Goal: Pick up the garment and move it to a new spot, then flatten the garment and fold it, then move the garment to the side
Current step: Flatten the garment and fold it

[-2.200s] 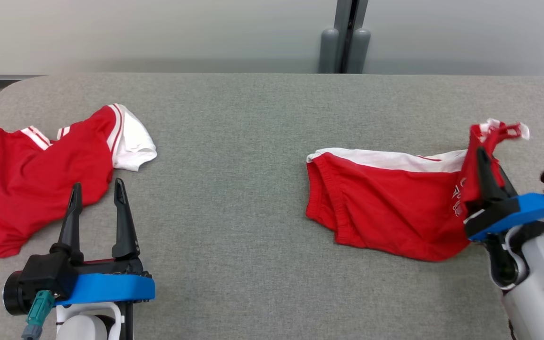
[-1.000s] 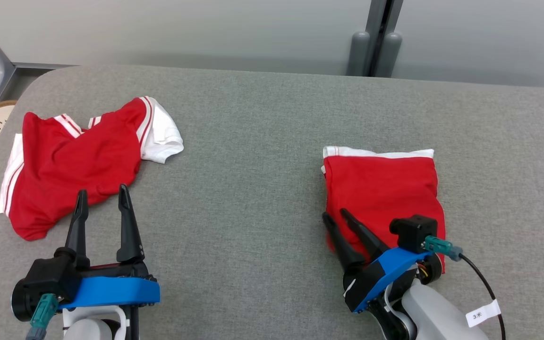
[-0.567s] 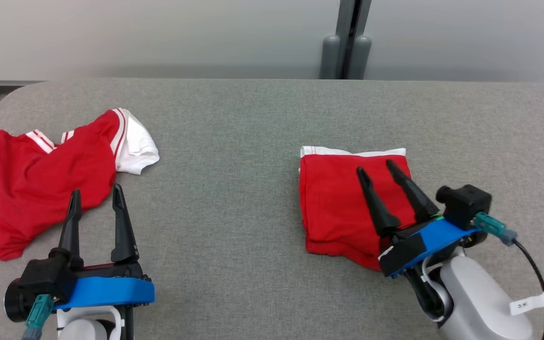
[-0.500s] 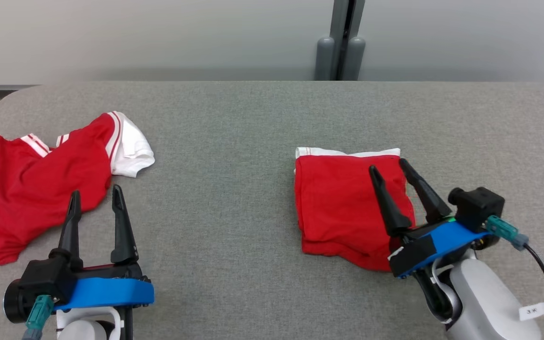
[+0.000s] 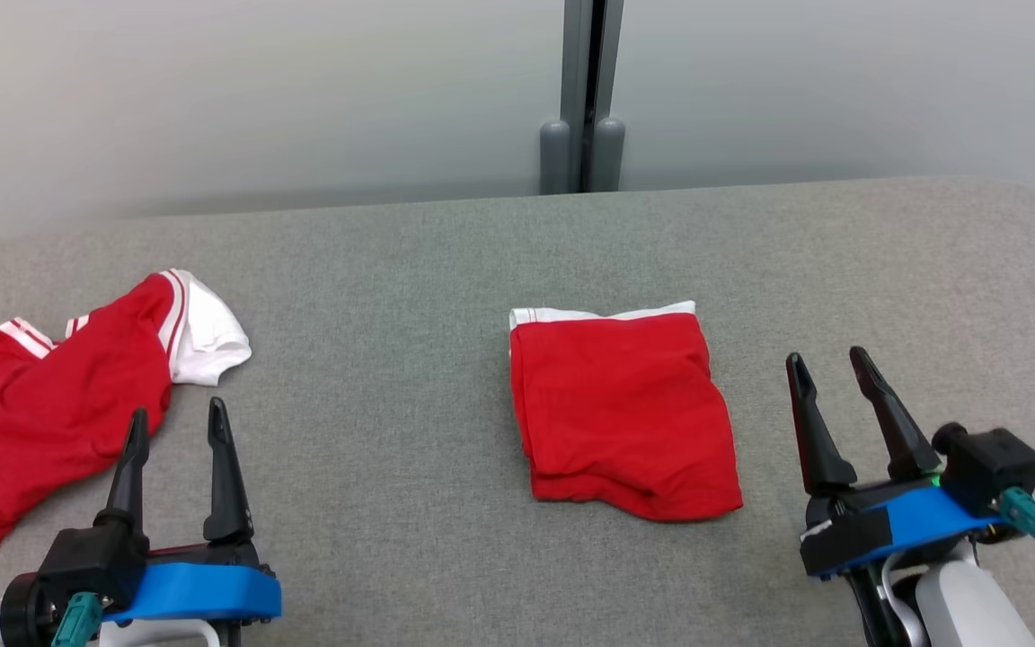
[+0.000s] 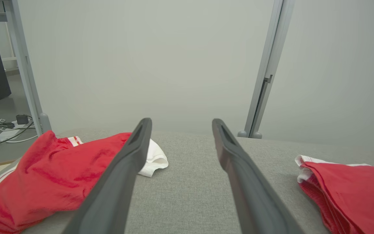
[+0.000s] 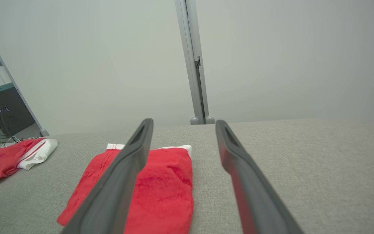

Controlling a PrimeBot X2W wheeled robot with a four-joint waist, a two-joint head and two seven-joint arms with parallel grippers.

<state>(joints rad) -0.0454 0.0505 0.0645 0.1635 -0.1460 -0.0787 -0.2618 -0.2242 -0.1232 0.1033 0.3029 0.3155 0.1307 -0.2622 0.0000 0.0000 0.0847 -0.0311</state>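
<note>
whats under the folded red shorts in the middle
The folded red shorts lie flat on the grey table; a white band peeks out at their far edge. Anything beneath the top layer is covered.

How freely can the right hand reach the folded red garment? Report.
Probably yes: the right hand stands open beside the folded garment, with only bare table between them.

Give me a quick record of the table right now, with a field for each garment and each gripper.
surface: grey padded table
garment one: folded red garment, white band at far edge, lying flat
garment two: crumpled red and white garment, far left
left gripper: open, holding nothing
right gripper: open, holding nothing, apart from the folded garment, to its right
</note>
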